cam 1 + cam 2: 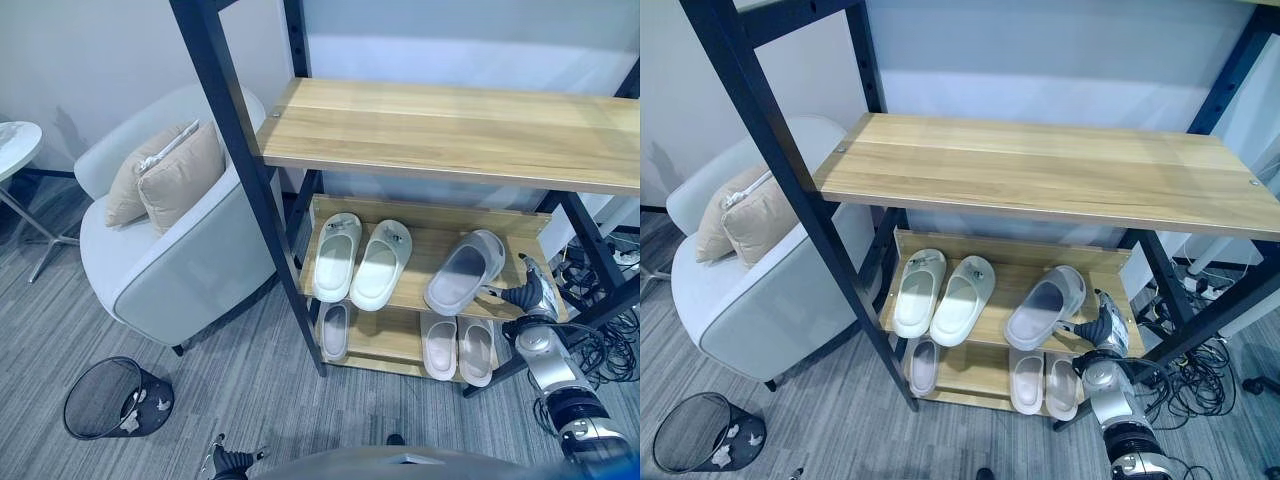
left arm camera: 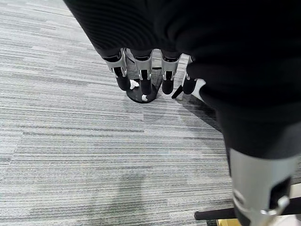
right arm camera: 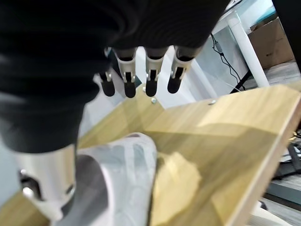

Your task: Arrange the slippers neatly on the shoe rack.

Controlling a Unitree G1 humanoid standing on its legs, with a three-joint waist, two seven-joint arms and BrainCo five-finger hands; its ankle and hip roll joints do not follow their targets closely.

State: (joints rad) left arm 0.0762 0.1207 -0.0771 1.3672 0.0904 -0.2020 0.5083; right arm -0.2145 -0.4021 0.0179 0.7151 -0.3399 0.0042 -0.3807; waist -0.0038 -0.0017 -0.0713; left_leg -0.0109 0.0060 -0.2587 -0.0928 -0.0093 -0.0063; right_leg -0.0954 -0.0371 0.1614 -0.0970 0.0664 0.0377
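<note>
On the rack's (image 1: 420, 150) middle shelf (image 1: 420, 292), a grey slipper (image 1: 462, 270) lies tilted, its side just beside the right hand (image 1: 530, 296), whose fingers (image 3: 151, 80) hang relaxed, holding nothing. The left hand (image 2: 141, 70) hangs loose above the carpet (image 2: 70, 141).

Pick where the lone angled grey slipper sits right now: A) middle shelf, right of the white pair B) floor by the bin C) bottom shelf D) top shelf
A: the grey slipper lies askew on the middle shelf, right of the white pair, with the right robot hand beside it.
</note>
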